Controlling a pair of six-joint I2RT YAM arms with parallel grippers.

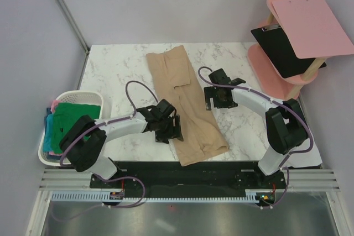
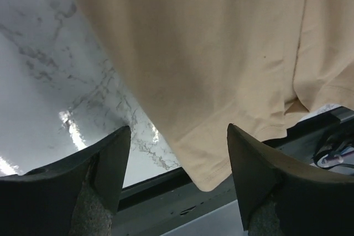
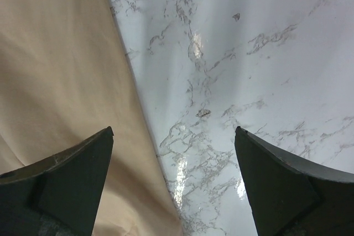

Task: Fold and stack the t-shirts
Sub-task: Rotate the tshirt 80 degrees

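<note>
white basket (image 1: 83, 96) left, black clipboard (image 1: 312, 26) on stand (image 1: 261, 60).

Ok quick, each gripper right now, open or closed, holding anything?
Left gripper: open over the tan t-shirt near its edge, holding nothing.
Right gripper: open above the tan t-shirt's edge and the marble table, holding nothing.

Open table (image 1: 116, 75) flanks the tan t-shirt (image 1: 182, 98); basket (image 1: 83, 94) crowds left edge.
</note>
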